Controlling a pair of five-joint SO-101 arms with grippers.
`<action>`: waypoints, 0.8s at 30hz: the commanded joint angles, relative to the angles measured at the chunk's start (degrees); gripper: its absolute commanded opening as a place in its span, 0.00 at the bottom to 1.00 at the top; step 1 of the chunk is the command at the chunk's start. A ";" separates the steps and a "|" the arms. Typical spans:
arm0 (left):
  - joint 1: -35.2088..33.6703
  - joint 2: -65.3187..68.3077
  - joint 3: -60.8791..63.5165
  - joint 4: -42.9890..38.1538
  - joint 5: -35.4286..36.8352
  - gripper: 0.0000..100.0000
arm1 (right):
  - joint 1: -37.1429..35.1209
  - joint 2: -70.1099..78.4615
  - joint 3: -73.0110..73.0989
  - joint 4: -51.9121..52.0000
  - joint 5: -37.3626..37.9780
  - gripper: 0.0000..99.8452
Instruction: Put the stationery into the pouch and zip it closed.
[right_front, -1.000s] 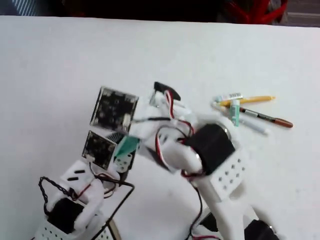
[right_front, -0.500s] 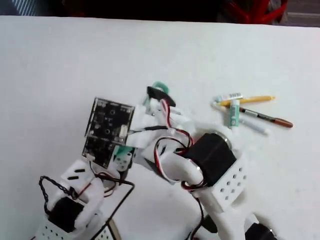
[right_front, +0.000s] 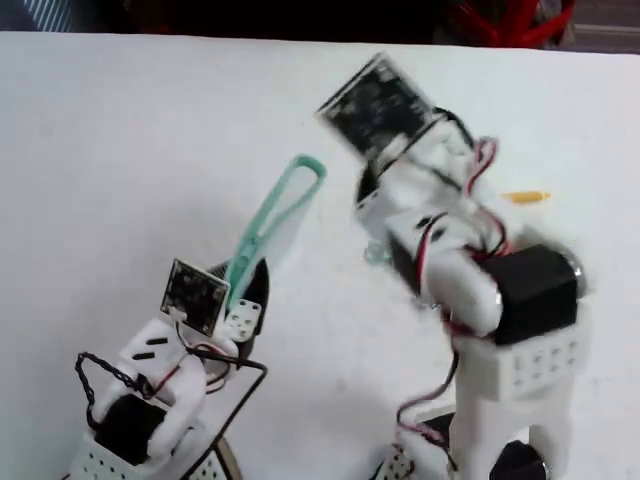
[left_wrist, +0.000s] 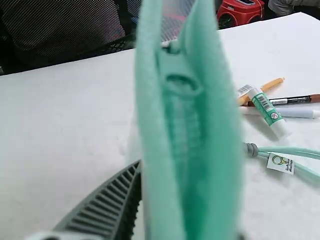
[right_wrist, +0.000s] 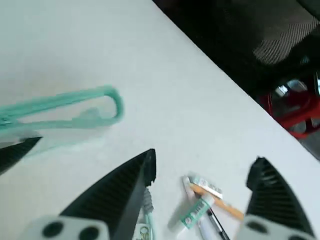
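obs: left claw (right_front: 243, 290) is clamped on the near end of the pouch (right_front: 272, 222). it holds the pouch on edge on the white table (right_front: 120, 120), teal-trimmed mouth upward and long axis running away from the arm. in the left wrist view the two teal lips stand slightly apart with the zip track between them, so the mouth reads as open, but only narrowly.

right claw (right_wrist: 204, 165) hangs above the table with its jaws spread wide and nothing in them. the stationery lies in a loose bundle just beyond it, well apart from the pouch: a glue stick (left_wrist: 265, 111), an orange pen (left_wrist: 264, 87), a dark pen with a red-brown end (left_wrist: 295, 99) and a white pen (left_wrist: 295, 113), all touching or crossing one another. a teal cord with a small tag (left_wrist: 280, 161) lies on the table beside the glue stick. cannot tell whether it joins the pouch.

step in hand (judgement): first pick. nothing seems to be in the pouch, zip not closed, task near its start.

next move calls for: right claw to come down on one item only, the glue stick or the top pen, without dragging the rest. the narrow mouth will want a careful, end-first drop.
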 joint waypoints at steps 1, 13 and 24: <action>-0.57 -0.22 -1.05 -1.32 -0.35 0.02 | 11.56 4.70 0.79 0.04 -0.35 0.26; -4.88 -0.22 1.58 -8.62 -0.26 0.02 | 37.14 38.37 0.79 -7.69 27.96 0.25; -4.97 -0.22 4.22 -14.95 -0.09 0.02 | 36.53 57.27 -4.66 -11.03 28.40 0.21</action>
